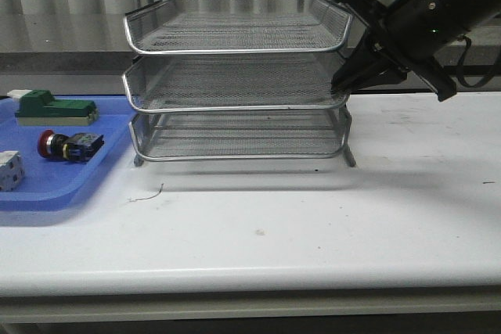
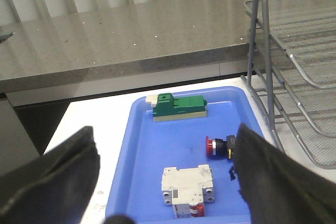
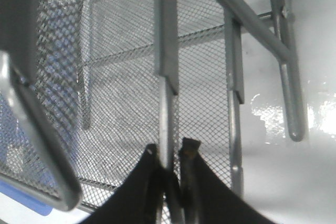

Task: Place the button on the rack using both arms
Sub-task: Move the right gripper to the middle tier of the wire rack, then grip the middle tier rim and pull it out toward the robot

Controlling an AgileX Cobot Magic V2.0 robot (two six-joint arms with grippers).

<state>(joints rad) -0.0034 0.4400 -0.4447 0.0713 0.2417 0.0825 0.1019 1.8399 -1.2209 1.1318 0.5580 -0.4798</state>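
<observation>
Currently R gripper is pinching the rack's middle basket rim, L gripper is hanging wide open w/ nothing held, well back from button lying in blue tray.

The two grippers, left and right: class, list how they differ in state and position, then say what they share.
1. The left gripper has its fingers spread wide and empty; the right gripper has its fingers closed around a thin metal part of the rack.
2. The left one hangs well back from the blue tray and the button; the right one is at the rack's right side.

Both have black fingers.
</observation>
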